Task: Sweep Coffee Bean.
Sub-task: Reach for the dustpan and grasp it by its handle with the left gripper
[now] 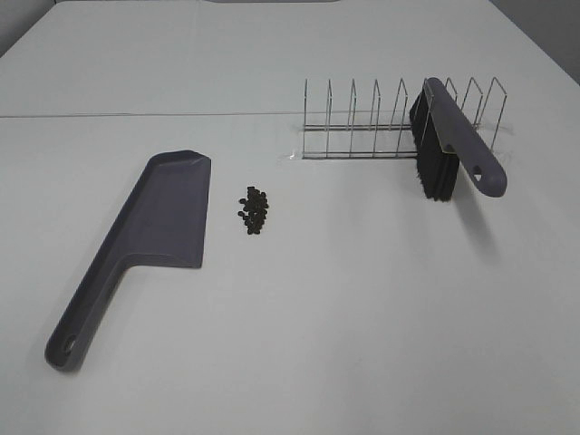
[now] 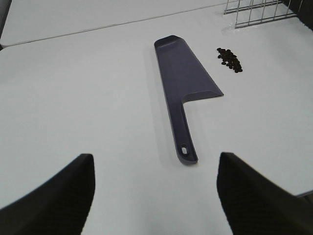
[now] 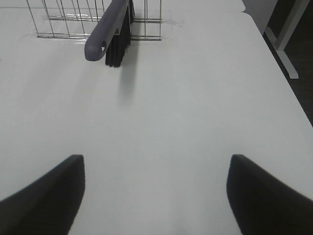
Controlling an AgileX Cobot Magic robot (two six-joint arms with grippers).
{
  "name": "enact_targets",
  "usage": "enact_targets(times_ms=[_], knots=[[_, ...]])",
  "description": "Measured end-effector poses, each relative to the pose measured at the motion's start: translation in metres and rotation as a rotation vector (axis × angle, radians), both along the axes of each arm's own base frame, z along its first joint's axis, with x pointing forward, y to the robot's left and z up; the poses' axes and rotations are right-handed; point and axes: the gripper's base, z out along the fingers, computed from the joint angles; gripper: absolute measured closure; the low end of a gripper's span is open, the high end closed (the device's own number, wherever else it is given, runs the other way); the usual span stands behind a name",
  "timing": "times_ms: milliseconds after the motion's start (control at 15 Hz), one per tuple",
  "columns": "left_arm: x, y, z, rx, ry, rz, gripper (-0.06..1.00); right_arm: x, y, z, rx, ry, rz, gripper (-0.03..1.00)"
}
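Hanging wide apart with nothing between them, the left fingers (image 2: 54,200) frame a patch of bare counter (image 2: 98,107). Just ahead of them the grey dustpan (image 2: 188,83) lies flat. Its handle (image 2: 185,142) points back toward the gap between the fingers and its blade lies farther out. Past the blade, on the side toward the other arm, the coffee bean (image 2: 230,59) cluster sits in a loose pile. It is near the blade's long edge but clearly apart from it, with a few beans straying at the rim of the pile.

The right fingers (image 3: 44,196) are spread just as wide and also hold nothing. A long stretch of open counter lies ahead of them. Well beyond it the brush (image 3: 110,29) leans in a wire rack (image 3: 63,19), with its holed handle end nearest the fingers and its black bristles hanging down. Whether the bristle tips touch the counter cannot be told.

As far as the pictures show, the task has not yet begun. Both tools lie ungripped, the beans are unswept, and none rest on the blade. All the steps remain: taking the brush, taking or steadying the dustpan, and sweeping the pile onto it.

Nothing stands between the left fingers and the dustpan handle. For the right fingers the obstacle is the rack, whose upright wires flank the brush. The brush will likely need lifting clear of them rather than dragging sideways. The beans are small and loose, so a hard stroke could scatter them.
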Motion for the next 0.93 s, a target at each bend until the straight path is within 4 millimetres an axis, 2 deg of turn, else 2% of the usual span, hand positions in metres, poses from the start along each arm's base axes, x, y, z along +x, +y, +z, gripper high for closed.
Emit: enact_targets(times_ms=[933], knots=[[0.0, 0.0, 0.0, 0.0, 0.0, 0.0, 0.27, 0.0, 0.0, 0.0, 0.0, 0.0, 0.0, 0.21]])
